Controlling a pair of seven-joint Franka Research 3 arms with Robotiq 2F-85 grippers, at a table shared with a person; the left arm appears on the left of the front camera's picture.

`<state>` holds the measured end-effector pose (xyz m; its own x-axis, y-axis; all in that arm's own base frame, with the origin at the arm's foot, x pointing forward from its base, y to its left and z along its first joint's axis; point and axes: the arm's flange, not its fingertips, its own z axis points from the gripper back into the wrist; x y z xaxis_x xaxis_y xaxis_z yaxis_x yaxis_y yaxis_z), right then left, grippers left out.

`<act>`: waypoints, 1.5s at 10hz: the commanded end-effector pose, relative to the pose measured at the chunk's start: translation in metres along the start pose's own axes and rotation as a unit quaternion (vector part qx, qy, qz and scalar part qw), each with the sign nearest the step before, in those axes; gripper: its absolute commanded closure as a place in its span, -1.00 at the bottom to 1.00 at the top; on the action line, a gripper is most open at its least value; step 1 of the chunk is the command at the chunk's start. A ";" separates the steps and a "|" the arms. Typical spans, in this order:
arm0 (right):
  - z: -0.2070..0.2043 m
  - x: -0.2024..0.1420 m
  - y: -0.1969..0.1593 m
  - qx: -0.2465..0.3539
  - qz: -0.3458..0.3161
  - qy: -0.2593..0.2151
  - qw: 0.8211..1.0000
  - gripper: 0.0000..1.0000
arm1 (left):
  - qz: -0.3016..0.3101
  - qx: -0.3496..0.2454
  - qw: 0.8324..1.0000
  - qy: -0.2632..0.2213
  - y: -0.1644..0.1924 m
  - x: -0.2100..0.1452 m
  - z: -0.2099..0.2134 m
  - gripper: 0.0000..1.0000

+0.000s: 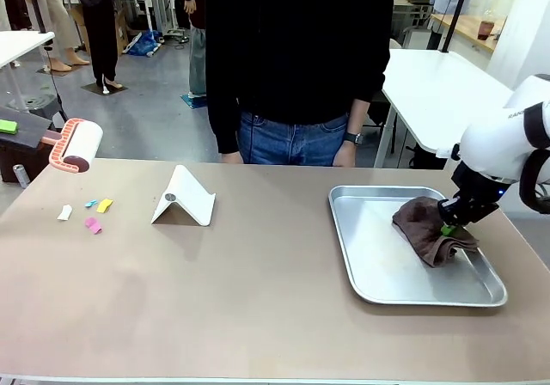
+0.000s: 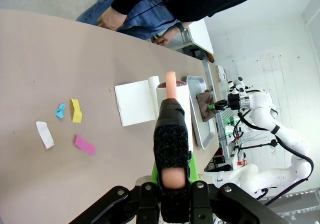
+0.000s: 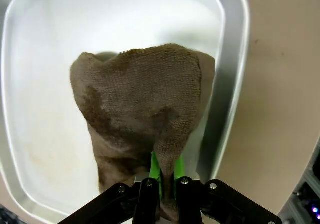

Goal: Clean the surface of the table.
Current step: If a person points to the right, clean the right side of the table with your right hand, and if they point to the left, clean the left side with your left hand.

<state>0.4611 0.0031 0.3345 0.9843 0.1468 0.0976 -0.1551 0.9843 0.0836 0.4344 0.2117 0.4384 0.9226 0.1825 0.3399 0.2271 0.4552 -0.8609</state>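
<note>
The beige-brown table [image 1: 258,290] carries small paper scraps at its left: white [image 1: 65,212], blue [image 1: 90,203], yellow [image 1: 104,204] and pink [image 1: 92,224]. A lint roller [image 1: 79,144] with a pink handle hovers above the table's far left corner. In the left wrist view my left gripper [image 2: 171,184] is shut on that roller's handle [image 2: 170,134], with the scraps [image 2: 76,111] off to one side. My right gripper [image 1: 450,228] is shut on a fold of the brown cloth [image 1: 427,226] lying in the silver tray [image 1: 378,247]. The right wrist view has the cloth [image 3: 145,99] pinched between the green pads of the right gripper [image 3: 162,176].
A white folded stand [image 1: 182,198] sits left of centre on the table. A person in a black top and jeans [image 1: 292,136] stands at the far edge, hands down. White-topped tables [image 1: 438,84] stand behind on the right.
</note>
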 end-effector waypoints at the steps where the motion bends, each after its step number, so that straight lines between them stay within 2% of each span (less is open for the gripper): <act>1: 0.015 -0.007 -0.002 0.092 -0.001 -0.033 0.995 0.79 | -0.009 -0.013 1.000 -0.009 -0.003 0.000 0.001 1.00; 2: 0.032 -0.012 -0.016 0.158 -0.014 -0.052 0.986 0.79 | -0.009 -0.013 1.000 -0.009 -0.003 0.000 0.001 1.00; 4: 0.066 -0.027 -0.062 0.308 -0.062 -0.071 0.947 0.79 | -0.009 -0.013 1.000 -0.009 -0.003 0.000 0.001 1.00; 5: 0.076 -0.036 -0.080 0.378 -0.078 -0.078 0.919 0.79 | -0.009 -0.013 1.000 -0.009 -0.003 0.000 0.001 1.00; 7: 0.091 -0.057 -0.112 0.525 -0.076 -0.091 0.843 0.79 | -0.009 -0.013 1.000 -0.009 -0.003 0.000 0.001 1.00; 8: 0.096 -0.067 -0.128 0.575 -0.074 -0.095 0.809 0.79 | -0.009 -0.013 1.000 -0.009 -0.003 0.000 0.001 1.00; 10: 0.101 -0.083 -0.158 0.637 -0.064 -0.107 0.761 0.79 | -0.009 -0.013 1.000 -0.009 -0.003 0.000 0.001 1.00; 11: 0.100 -0.090 -0.171 0.650 -0.073 -0.119 0.747 0.79 | -0.009 -0.013 1.000 -0.009 -0.003 0.000 0.001 1.00; 14: 0.096 -0.087 -0.160 0.647 -0.077 -0.120 0.749 0.79 | -0.009 -0.013 1.000 -0.009 -0.003 0.000 0.001 1.00; 15: 0.095 -0.103 -0.170 0.647 -0.083 -0.109 0.750 0.79 | -0.009 -0.013 1.000 -0.009 -0.003 0.000 0.001 1.00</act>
<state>0.3833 -0.1838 0.4015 0.9856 -0.1155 0.1233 -0.1187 0.0463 0.9919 0.4343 0.2118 0.4384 0.9225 0.1828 0.3400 0.2271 0.4550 -0.8610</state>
